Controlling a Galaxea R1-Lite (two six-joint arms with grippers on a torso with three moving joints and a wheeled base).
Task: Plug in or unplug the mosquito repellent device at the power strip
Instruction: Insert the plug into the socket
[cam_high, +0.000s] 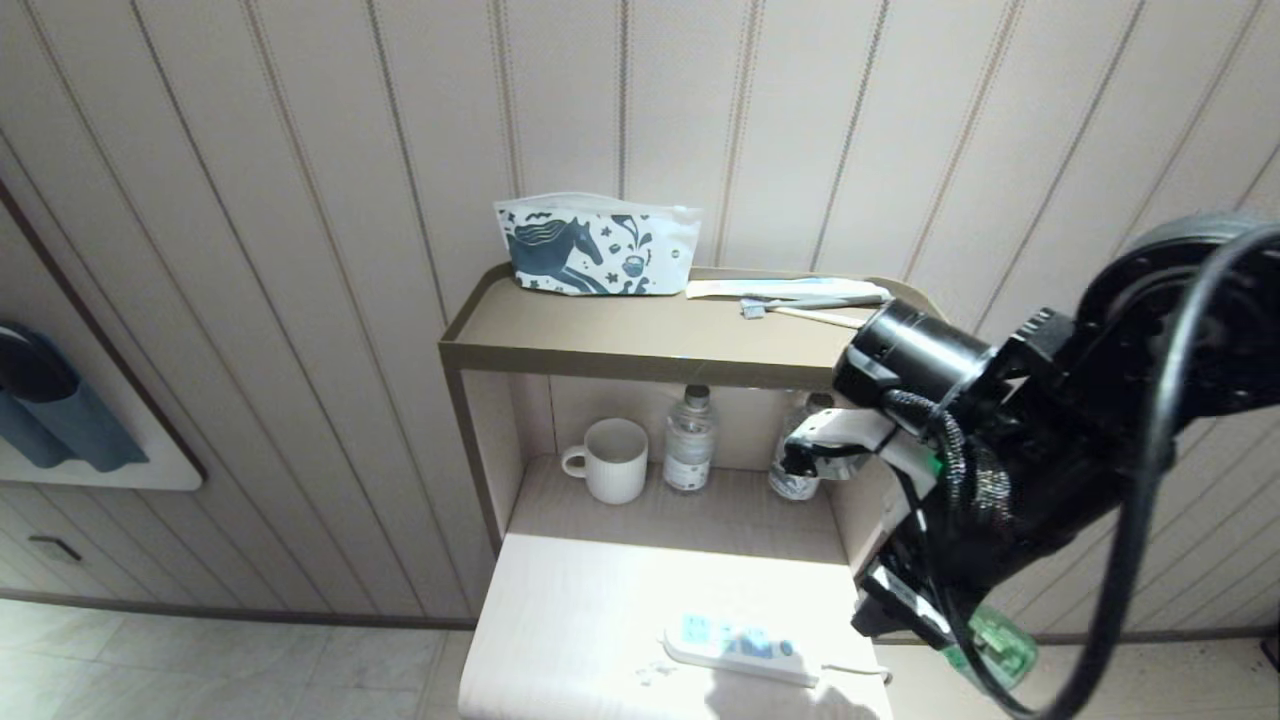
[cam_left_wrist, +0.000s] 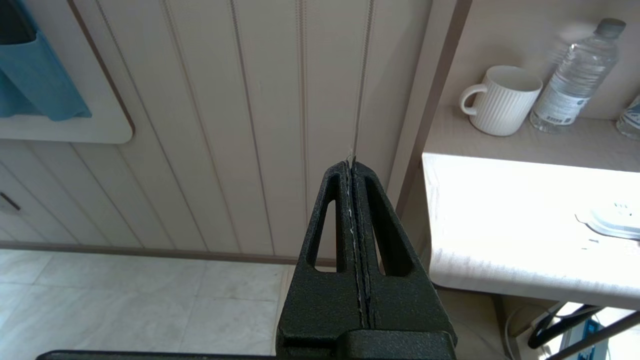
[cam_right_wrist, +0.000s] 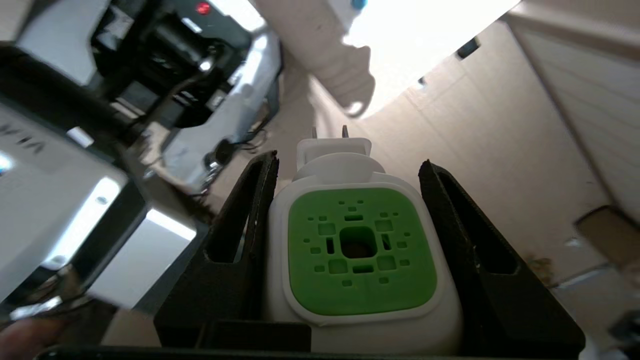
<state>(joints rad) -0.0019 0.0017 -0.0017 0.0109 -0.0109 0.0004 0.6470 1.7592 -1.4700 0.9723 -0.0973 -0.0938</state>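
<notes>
Clamping the device (cam_right_wrist: 357, 250) between its fingers, the right gripper (cam_right_wrist: 350, 170) is at the lower right; left gripper (cam_left_wrist: 352, 170) is pressed closed; strip (cam_high: 738, 648) lies at lower centre.

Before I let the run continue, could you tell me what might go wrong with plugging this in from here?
1. The right gripper holds the mosquito repellent device by its smooth sides only, so pressing its prongs in could make it slip or twist.
2. The power strip lies loose near the table's front edge and may slide under the push.
3. Glare washes out the sockets in the head view, so alignment may suffer.
</notes>
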